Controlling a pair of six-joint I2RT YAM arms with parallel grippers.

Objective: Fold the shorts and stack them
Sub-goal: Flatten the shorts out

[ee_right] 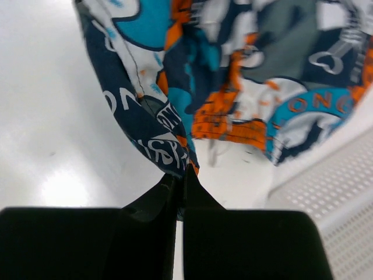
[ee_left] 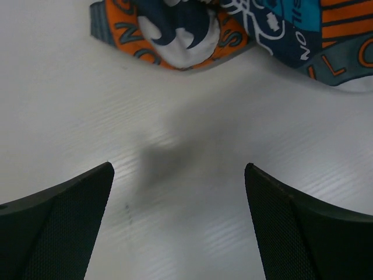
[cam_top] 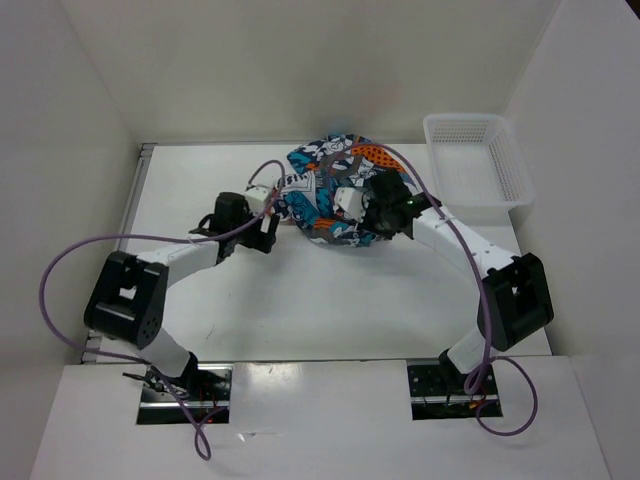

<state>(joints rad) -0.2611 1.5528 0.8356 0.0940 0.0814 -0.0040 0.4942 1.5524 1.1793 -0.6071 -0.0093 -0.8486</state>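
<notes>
The shorts (cam_top: 335, 185) are lying bunched at the far middle of the table (cam_top: 300, 300), near the basket (cam_top: 470, 165). They are looking soft, light and floppy, so a hem or waistband edge seems the best hold. The right gripper (ee_right: 179, 182) is reaching over them, pinching a fold tight. The left gripper (ee_left: 178, 170) is hovering low beside the cloth, spread wide and holding nothing.

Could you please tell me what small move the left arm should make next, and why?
Probably ease the left hand forward to the near edge of the shorts: it is open above the table, holding nothing, while the right hand is shut on a fold of fabric.
</notes>
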